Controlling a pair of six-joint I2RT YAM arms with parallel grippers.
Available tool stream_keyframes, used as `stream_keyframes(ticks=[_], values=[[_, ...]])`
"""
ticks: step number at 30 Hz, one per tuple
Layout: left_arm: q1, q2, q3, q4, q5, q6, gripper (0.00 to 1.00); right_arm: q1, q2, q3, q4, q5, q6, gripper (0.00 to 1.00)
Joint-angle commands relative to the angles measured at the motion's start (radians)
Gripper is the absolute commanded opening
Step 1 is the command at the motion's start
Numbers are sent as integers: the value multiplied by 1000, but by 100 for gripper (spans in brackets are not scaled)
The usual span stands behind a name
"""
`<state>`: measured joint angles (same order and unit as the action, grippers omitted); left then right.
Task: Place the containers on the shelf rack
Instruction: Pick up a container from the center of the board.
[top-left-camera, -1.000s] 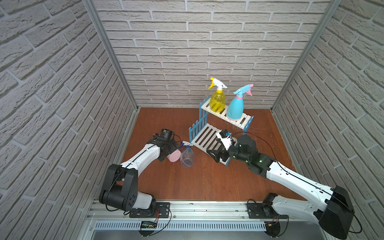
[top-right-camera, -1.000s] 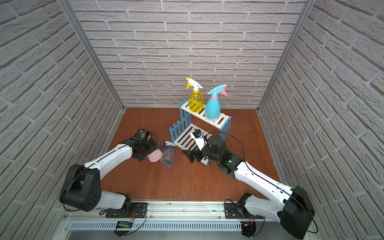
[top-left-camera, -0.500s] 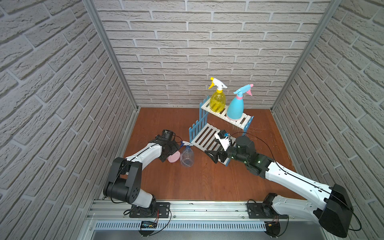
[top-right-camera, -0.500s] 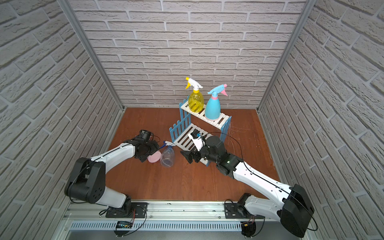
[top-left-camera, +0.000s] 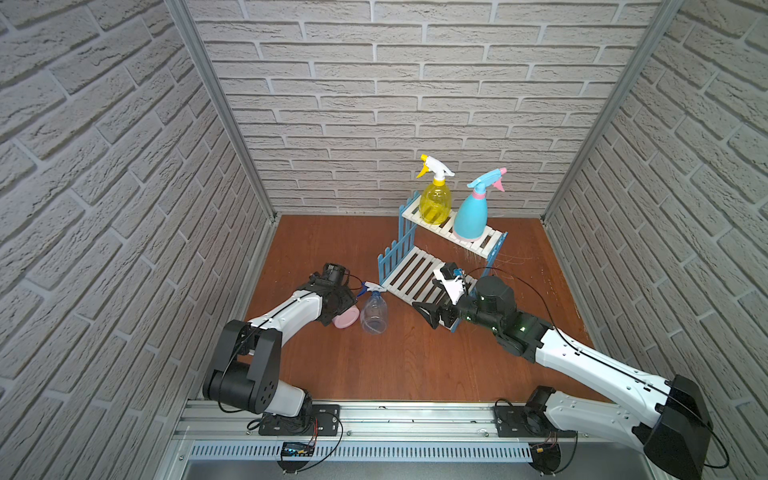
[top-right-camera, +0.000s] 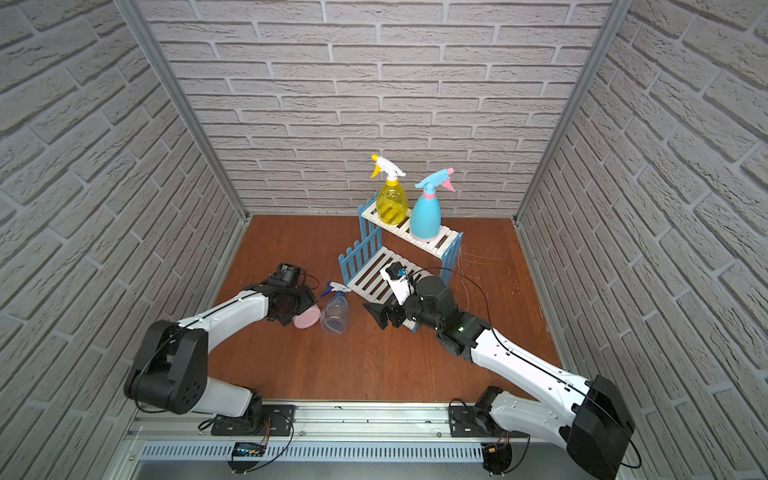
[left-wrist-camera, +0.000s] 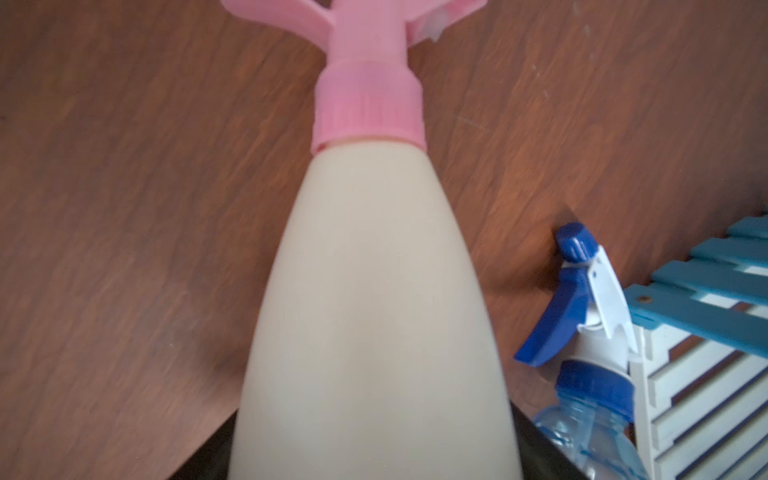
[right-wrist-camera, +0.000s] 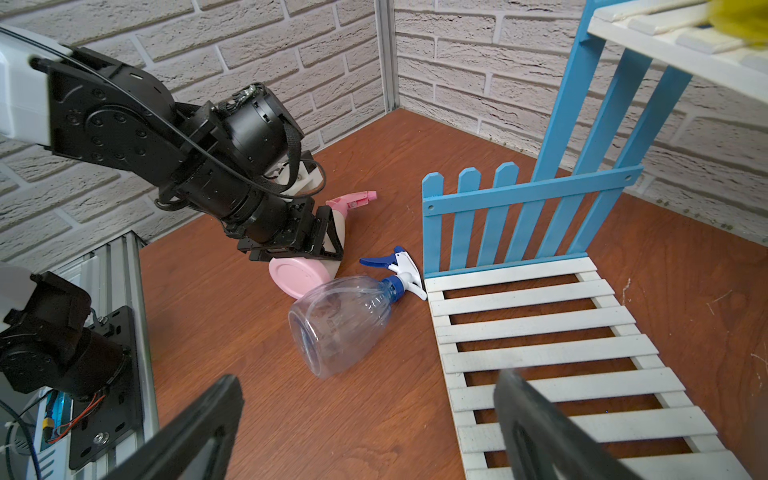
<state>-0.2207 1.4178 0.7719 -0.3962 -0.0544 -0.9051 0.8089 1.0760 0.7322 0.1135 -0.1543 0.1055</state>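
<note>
A cream-white bottle (left-wrist-camera: 374, 291) with a pink base (top-left-camera: 345, 319) lies on the wooden floor. My left gripper (right-wrist-camera: 332, 245) is shut on its body, a finger pressed against each side. Beside it lies the clear bottle (top-left-camera: 374, 318) (right-wrist-camera: 340, 328), its blue-white trigger touching the shelf rack (top-left-camera: 411, 274) (right-wrist-camera: 540, 353). The yellow bottle (top-left-camera: 435, 203) and the light blue bottle (top-left-camera: 471, 216) stand upright on the rack's upper tier. My right gripper (top-left-camera: 430, 297) (right-wrist-camera: 365, 399) hangs open over the lower tier's front corner, with nothing between its fingers.
Brick walls close in three sides. An aluminium rail (top-left-camera: 374, 419) runs along the front and carries both arm bases. The rack's blue picket panel (right-wrist-camera: 498, 220) stands along the back-left edge of the lower slats. My left arm (right-wrist-camera: 145, 133) reaches low across the floor.
The left gripper's jaws have narrowed onto the cream-white bottle and the left arm has settled lower. The right gripper has drifted slightly toward the clear bottle. That bottle has shifted a little; the others have not moved.
</note>
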Motion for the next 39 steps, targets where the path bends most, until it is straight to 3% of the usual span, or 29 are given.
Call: stream_keyframes(ticks=[1,8,13,18,25,28,32,39], values=[[6,-97,-47,10,-93,59,75,10,-22,-6,61,22,29,99],[-5,-317,-128,61,-206,153,71,10,-65,-8,74,28,106,99],[-28,-483,-108,14,-298,276,71,9,-92,19,68,23,140,99],[-77,-619,-72,7,-310,414,71,5,-121,96,-11,34,136,99],[-199,-636,-7,28,-230,623,71,-23,-164,153,-16,-11,220,99],[-305,-657,-10,63,-200,694,71,-33,-169,182,-26,-69,269,99],[-417,-677,-1,82,-188,756,71,-42,-149,257,-106,-106,300,99],[-524,-647,31,94,-153,801,71,-49,-4,428,-292,-167,337,98]])
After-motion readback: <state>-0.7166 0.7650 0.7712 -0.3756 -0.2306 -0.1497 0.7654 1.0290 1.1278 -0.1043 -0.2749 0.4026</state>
